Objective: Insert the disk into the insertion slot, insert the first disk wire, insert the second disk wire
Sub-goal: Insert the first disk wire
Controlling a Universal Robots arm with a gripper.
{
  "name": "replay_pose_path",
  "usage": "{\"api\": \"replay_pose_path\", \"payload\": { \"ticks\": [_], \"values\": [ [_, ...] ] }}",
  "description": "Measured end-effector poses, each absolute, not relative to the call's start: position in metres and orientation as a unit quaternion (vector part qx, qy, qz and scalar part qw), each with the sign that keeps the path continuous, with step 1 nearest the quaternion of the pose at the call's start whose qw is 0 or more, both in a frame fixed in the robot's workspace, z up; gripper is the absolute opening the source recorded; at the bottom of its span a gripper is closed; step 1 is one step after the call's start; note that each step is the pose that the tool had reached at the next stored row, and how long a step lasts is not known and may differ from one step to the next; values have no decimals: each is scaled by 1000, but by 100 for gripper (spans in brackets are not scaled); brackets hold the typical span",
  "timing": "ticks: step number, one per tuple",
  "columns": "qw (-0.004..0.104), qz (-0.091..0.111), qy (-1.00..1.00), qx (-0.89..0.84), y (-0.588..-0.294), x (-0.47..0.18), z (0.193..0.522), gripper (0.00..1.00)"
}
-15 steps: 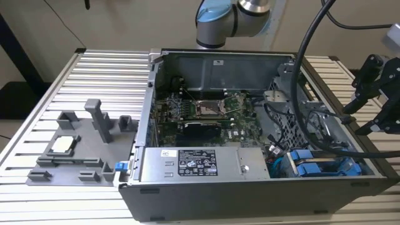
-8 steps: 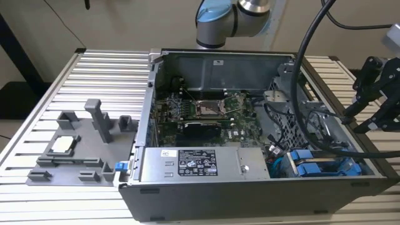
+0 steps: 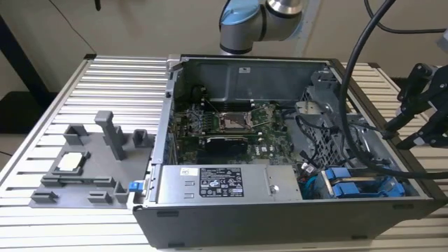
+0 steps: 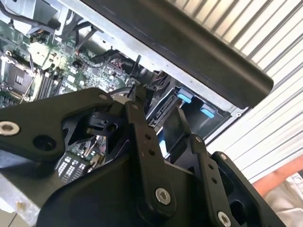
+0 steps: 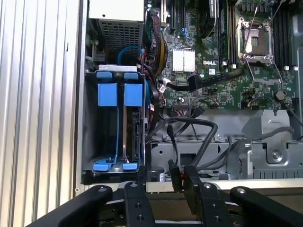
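You'll find the disk (image 5: pixel 134 94) already standing on edge in its blue carrier inside the insertion slot (image 5: pixel 90 123), in the corner of the open computer case (image 3: pixel 280 223) towards the exterior view's right. A second blue carrier (image 5: pixel 108 94) stands just beside it in the same bay. Your gripper (image 5: pixel 165 178) hangs near the slot's end, close to the case's rim and clear of the disk. Its fingers (image 5: pixel 142 176) are spread apart and clamp nothing that you can make out. In the second wrist view the gripper (image 4: pixel 161 111) again shows a gap at its tips, with blue fittings visible beyond. Black cables (image 5: pixel 199 130) loop across the case floor next to the bay, and one dark cable end lies near the fingertips; you cannot tell whether it touches them. Beyond them lies the green motherboard (image 5: pixel 213 66), and the power supply (image 3: pixel 220 184) sits beside the bay. The case rests on a slatted metal table (image 3: pixel 112 79), where a grey fixture (image 3: pixel 91 157) stands right beside it.
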State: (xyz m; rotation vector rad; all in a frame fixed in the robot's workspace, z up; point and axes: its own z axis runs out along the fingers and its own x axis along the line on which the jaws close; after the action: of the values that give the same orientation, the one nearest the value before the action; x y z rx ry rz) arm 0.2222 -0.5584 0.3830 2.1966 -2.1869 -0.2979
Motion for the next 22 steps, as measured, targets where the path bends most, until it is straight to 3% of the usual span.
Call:
{"api": "replay_pose_path", "payload": {
  "ticks": [10, 22],
  "values": [
    [28, -110, -702, 703, -555, 225, 382, 44],
    [28, -111, -702, 703, -555, 228, 382, 41]
  ]
}}
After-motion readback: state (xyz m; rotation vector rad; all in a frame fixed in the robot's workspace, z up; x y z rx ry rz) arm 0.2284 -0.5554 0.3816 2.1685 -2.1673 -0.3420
